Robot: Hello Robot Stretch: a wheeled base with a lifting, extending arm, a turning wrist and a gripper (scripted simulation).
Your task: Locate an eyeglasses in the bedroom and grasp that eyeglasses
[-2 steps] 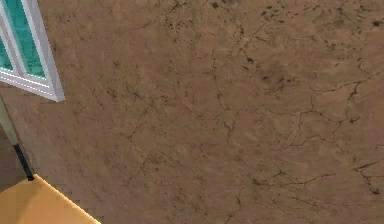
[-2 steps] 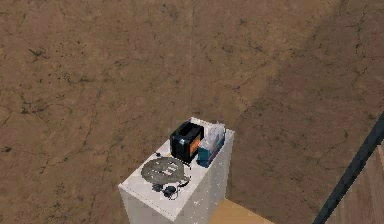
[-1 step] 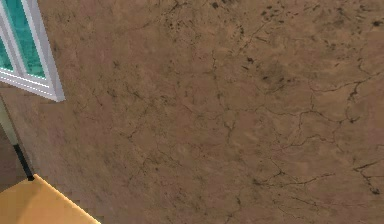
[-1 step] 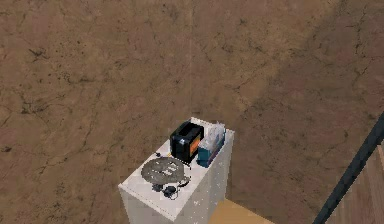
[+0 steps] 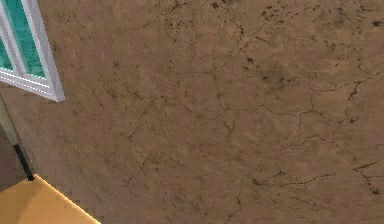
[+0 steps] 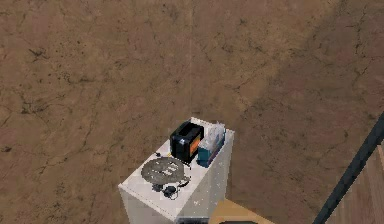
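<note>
Where the arm side view looks out, a brown, crack-veined wall (image 6: 90, 80) forms the backdrop, and a pale grey stand (image 6: 212, 185) sits at six o'clock in front of it. Item one, on the stand's top toward its seven o'clock corner: a round grey disc (image 6: 160, 170), lying flat. Item two, just beside the disc at its five o'clock, near the top's front edge: a small dark item (image 6: 172, 188) with pale specks. It is too small for me to say whether it is the eyeglasses. Item three, toward the back of the top at twelve o'clock: a black box with an orange face (image 6: 183, 143), upright. Item four, against the box at its three o'clock: a teal block (image 6: 204, 153), with a white object (image 6: 214, 132) behind it at one o'clock. Item five, at the view's four o'clock: a dark slanted bar (image 6: 350, 180). Item six, at six o'clock below the stand: a tan slab (image 6: 235, 212). Gripper's fingers: whether apart, together or set on anything, I cannot tell. In the forward view, the same brown wall (image 5: 220, 110). A white-framed window (image 5: 25, 45) with a teal pane is at ten o'clock, and an orange-yellow slab (image 5: 40, 205) at seven o'clock.
</note>
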